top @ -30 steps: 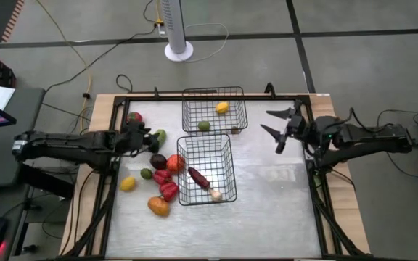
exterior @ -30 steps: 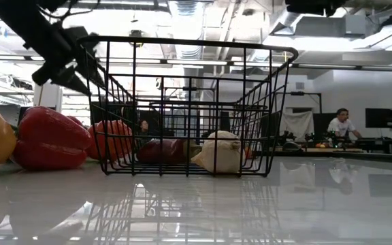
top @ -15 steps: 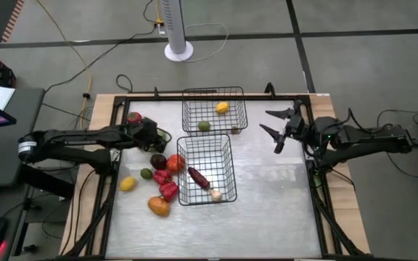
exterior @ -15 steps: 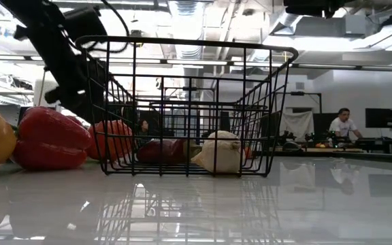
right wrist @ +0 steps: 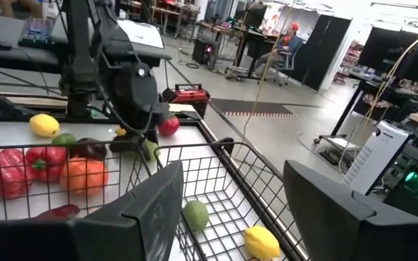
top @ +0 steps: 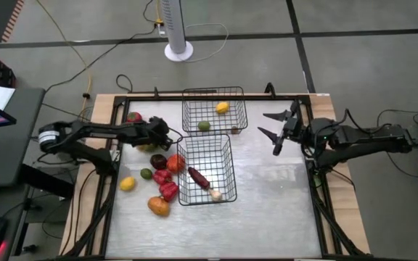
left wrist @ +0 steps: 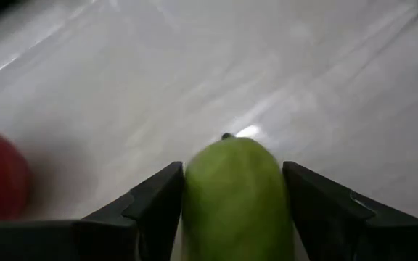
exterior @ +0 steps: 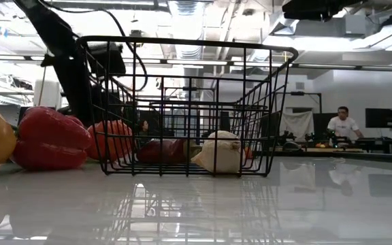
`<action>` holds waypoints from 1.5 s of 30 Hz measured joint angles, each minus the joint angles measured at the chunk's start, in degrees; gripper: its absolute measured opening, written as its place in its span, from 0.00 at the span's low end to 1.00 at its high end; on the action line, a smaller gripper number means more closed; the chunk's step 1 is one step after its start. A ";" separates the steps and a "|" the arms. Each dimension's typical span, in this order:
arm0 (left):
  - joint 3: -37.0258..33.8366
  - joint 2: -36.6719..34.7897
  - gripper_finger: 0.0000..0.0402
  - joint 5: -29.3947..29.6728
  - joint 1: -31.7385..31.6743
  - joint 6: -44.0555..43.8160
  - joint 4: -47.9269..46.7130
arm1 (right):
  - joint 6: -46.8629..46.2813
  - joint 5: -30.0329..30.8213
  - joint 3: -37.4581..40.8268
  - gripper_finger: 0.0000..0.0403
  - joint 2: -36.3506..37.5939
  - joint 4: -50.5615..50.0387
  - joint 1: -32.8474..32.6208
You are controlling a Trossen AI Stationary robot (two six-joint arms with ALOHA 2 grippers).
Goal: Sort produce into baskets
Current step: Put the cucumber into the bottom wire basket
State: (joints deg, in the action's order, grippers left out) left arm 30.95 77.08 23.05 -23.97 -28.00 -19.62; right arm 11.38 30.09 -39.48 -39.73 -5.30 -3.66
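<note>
The left end effector (top: 167,138) is lowering, part open, around a green fruit (left wrist: 234,196) above the counter (top: 267,210), beside the near basket (top: 205,170). The right end effector (top: 273,125) hovers spread apart near the far basket (top: 214,110).

Two baskets stand mid-table: the near basket (top: 205,169) lies in front of the far basket (top: 214,109), shifted slightly left of it. In the near basket lie a long pepper (top: 197,177) and a garlic bulb (top: 216,194). In the far basket lie a lemon (top: 223,108) and a lime (top: 204,125). Left of the near basket lies a cluster of produce (top: 160,177). The left gripper (top: 167,138) is just behind that cluster, a pear (left wrist: 236,197) between its fingers. The right gripper (top: 276,127) is well right of the far basket.
</note>
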 joint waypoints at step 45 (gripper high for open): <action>13.27 -15.47 0.43 -1.14 3.47 6.54 -11.75 | -1.42 -0.02 -0.04 0.66 0.07 -2.31 -0.07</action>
State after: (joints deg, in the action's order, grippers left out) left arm 44.22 61.60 21.91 -20.49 -21.47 -31.37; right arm 9.96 30.06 -39.53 -39.66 -7.60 -3.73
